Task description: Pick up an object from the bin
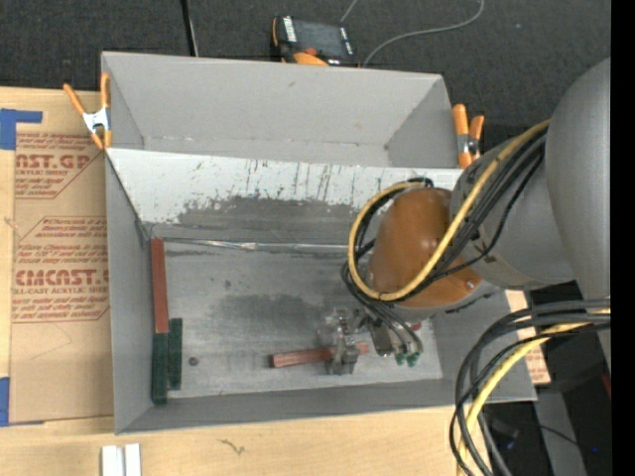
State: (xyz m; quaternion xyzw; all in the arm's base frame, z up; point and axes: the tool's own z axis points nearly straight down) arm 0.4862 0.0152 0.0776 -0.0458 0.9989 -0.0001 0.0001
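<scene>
Near the front wall of the grey metal bin [127, 296], the gripper [342, 353] sits at the right end of a short reddish-brown flat stick [296, 361]; clenched or released, I cannot tell.

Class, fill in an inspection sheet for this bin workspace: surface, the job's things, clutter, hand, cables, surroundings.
Surface: grey bin floor, scuffed and streaked with dark marks.
Job's things: short reddish-brown stick lying flat near the front wall, its right end at the hand.
Clutter: long reddish-brown stick and dark green stick, both lying along the left wall.
Grippers: hand low over the floor at the short stick's right end; grip cannot be judged.
Cables: yellow and black cables looped round the orange wrist cover.
Surroundings: black device with a lead beyond the back wall.
</scene>
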